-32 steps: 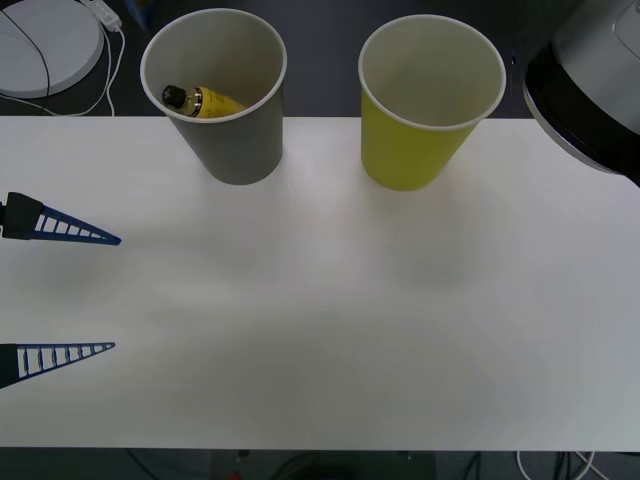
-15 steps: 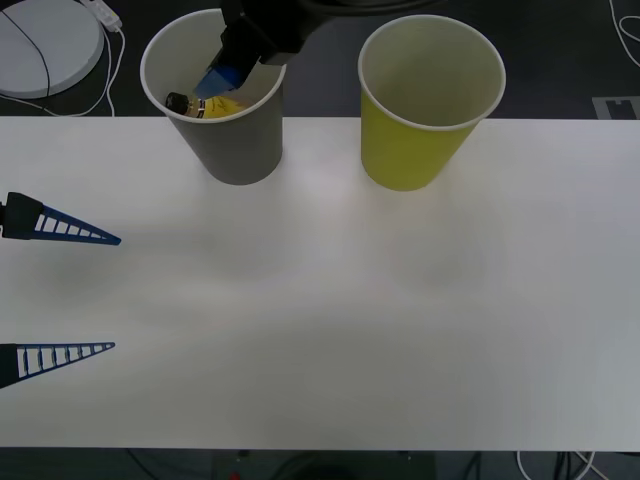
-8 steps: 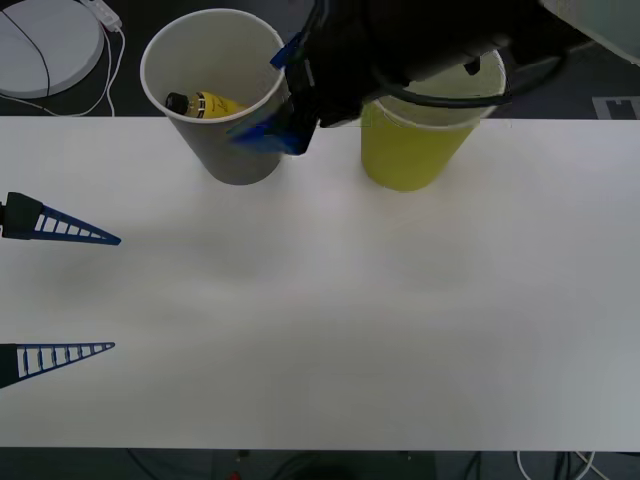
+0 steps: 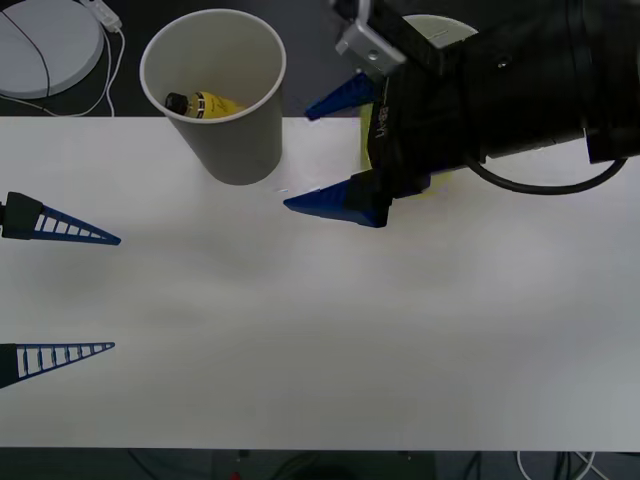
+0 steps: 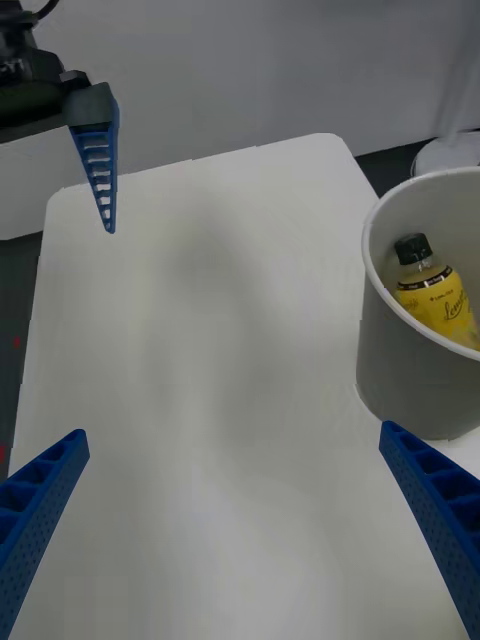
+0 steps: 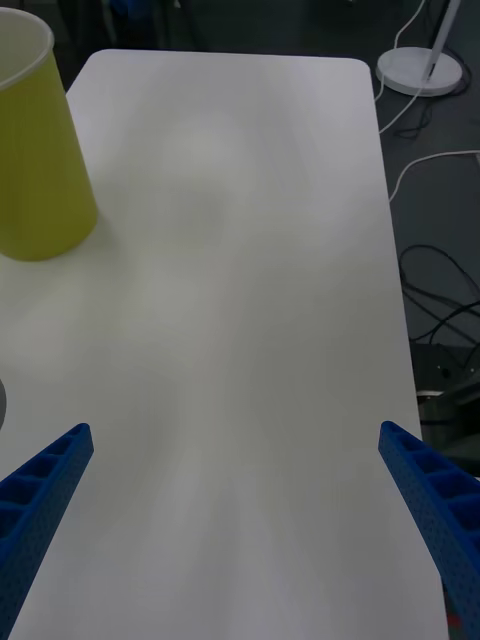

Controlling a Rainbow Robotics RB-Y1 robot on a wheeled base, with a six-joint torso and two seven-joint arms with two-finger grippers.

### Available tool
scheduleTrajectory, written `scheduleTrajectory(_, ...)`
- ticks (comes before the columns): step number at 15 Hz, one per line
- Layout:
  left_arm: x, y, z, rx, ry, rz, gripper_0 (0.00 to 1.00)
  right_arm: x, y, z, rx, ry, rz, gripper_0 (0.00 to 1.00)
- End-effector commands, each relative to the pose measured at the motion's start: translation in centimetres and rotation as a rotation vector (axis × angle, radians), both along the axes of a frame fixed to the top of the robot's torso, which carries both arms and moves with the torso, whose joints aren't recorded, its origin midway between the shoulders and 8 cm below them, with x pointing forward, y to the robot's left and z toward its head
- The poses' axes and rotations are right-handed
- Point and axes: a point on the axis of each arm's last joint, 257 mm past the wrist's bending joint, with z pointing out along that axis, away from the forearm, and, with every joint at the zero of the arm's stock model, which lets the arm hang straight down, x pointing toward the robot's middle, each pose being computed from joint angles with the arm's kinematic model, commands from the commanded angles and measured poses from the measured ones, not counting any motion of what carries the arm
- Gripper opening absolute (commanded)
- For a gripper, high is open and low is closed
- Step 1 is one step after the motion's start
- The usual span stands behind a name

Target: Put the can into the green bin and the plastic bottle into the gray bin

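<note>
The left gripper [image 4: 60, 292] waits at nine o'clock, spread wide, carrying nothing. At one o'clock the right gripper [image 4: 335, 155] hangs spread and unladen. Beyond, at eleven, the plastic bottle [image 4: 205, 102] lies inside the gray bin [image 4: 240, 150]: done. The green bin [image 6: 35, 170] shows no can.

A broad white rectangular table [image 4: 300, 340] with rounded corners stands over a dark floor. Beyond its far left corner sits a round white disc-shaped base [image 4: 45, 45] with a thin white pole rising from it, and loose white cables [image 6: 430, 290] trail across the floor alongside.
</note>
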Motion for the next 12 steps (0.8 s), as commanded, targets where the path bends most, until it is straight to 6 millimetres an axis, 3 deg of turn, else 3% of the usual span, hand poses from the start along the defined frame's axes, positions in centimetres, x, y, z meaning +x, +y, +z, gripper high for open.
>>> scheduleTrajectory(1, 0.0, 0.0, 0.0, 0.0, 0.0, 0.0, 1.0, -1.5, -1.3, -0.8, 0.019, -0.05, 0.031, 1.0)
scheduleTrajectory(9, 0.0, 0.0, 0.0, 0.0, 0.0, 0.0, 1.0, -4.1, -5.0, -2.5, -0.011, -0.216, 0.134, 1.0)
scheduleTrajectory(12, 0.0, 0.0, 0.0, 0.0, 0.0, 0.0, 1.0, -5.4, -6.9, -2.8, -0.021, -0.203, 0.2, 1.0)
